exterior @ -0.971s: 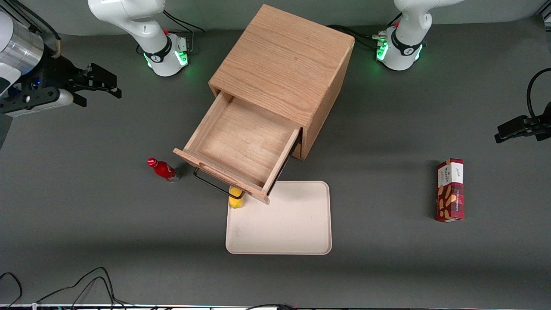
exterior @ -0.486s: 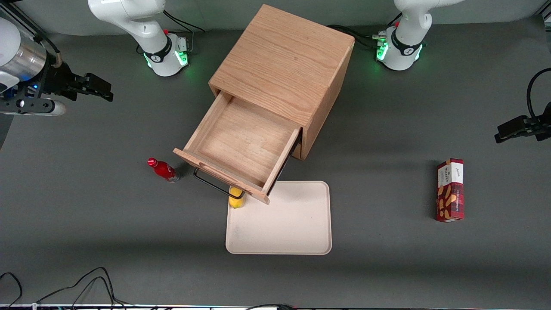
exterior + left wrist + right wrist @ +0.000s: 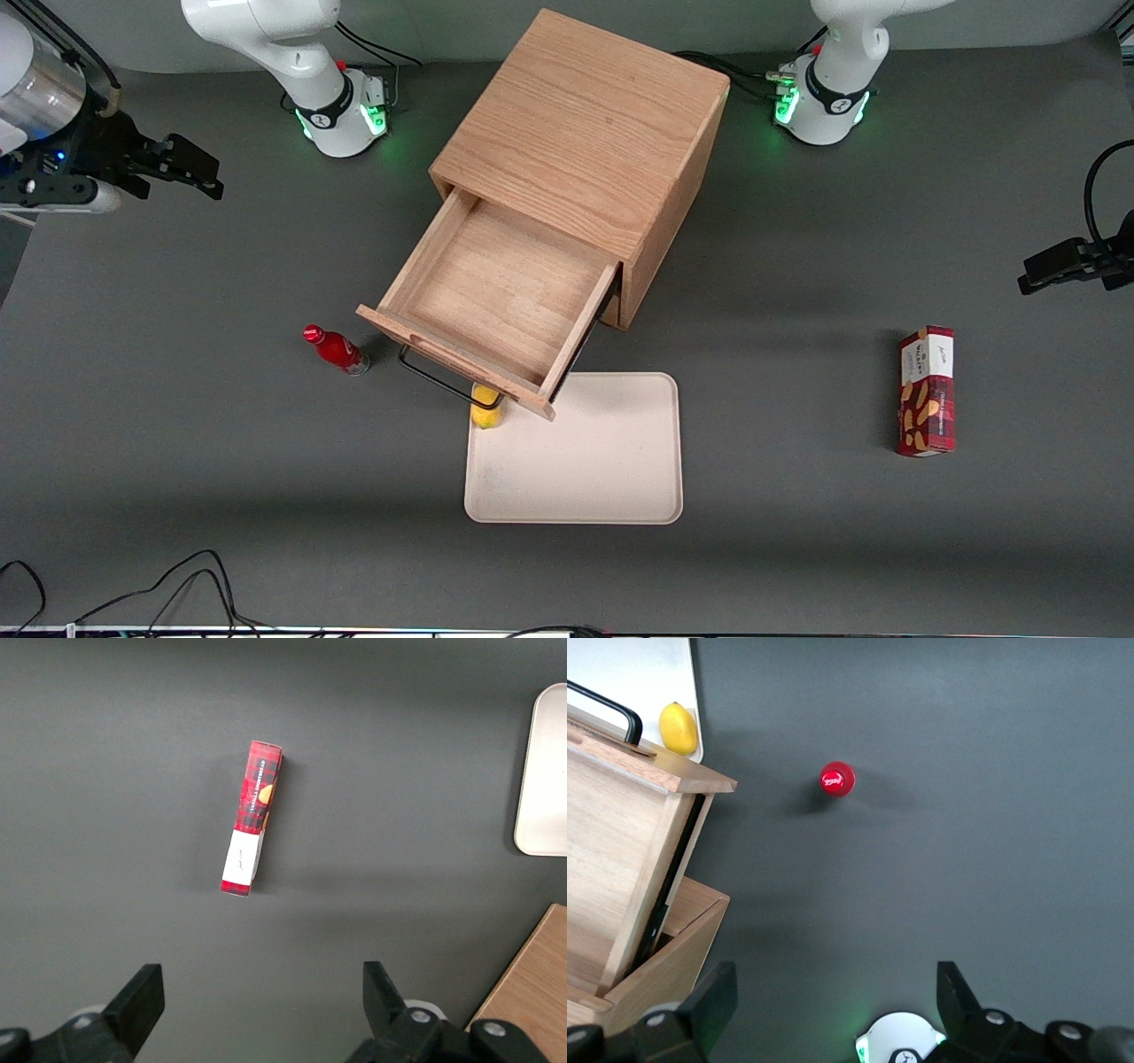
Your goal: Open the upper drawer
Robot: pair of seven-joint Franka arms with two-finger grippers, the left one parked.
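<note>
The upper drawer stands pulled well out of the oak cabinet, its inside bare. Its black wire handle faces the front camera. In the right wrist view the drawer and a handle end show too. My right gripper hangs open with nothing in it, well away from the drawer toward the working arm's end of the table. Dark tabletop shows between its fingers. The lower drawer is hidden under the open one.
A red bottle stands beside the drawer front. A lemon sits on a cream tray below the handle. A red snack box lies toward the parked arm's end. Cables run along the table's near edge.
My gripper has drawn back a little farther from the drawer, toward the working arm's end of the table and away from the front camera. The drawer has not moved.
</note>
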